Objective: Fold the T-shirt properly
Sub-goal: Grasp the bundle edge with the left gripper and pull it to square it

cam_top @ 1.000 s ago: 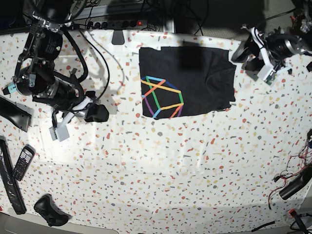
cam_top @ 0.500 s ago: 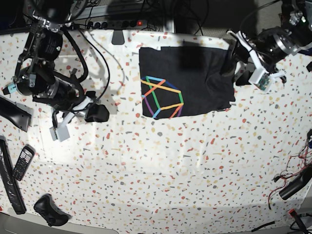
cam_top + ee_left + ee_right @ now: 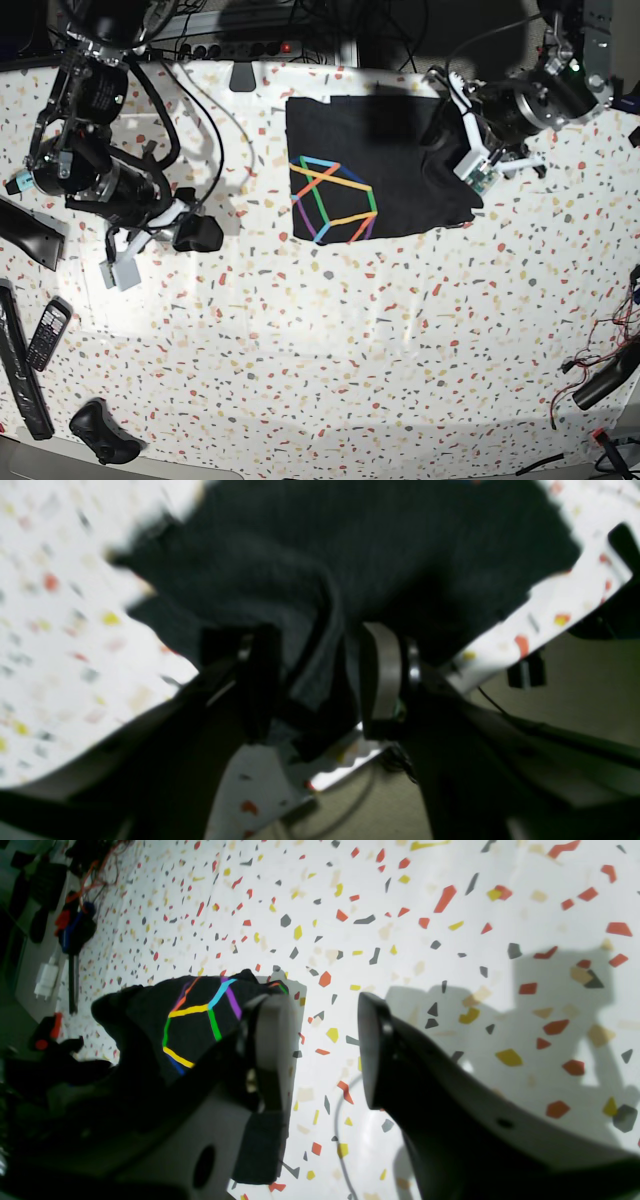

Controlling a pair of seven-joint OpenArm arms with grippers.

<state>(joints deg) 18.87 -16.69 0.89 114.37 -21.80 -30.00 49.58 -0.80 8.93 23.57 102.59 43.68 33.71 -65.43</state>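
Observation:
The black T-shirt (image 3: 400, 150) lies folded into a rectangle at the back middle of the table, its rainbow line figure (image 3: 333, 200) facing up on the left half. My left gripper (image 3: 441, 136) hangs over the shirt's right edge. In the left wrist view it (image 3: 320, 680) is open, and a raised ridge of black cloth (image 3: 320, 645) runs between its fingers (image 3: 381, 675). My right gripper (image 3: 198, 233) rests to the left of the shirt, apart from it. In the right wrist view it (image 3: 322, 1045) is open over bare table, with the shirt (image 3: 200, 1020) beyond its left finger.
The table top (image 3: 330, 340) is white with coloured speckles. A small black piece sits at the back edge. A phone (image 3: 46, 335) and black tools (image 3: 100, 430) sit at the left front. Loose cables (image 3: 600, 365) lie at the right edge.
My left arm has swung in from the back right corner to the shirt's right edge. The right arm and the shirt have not moved.

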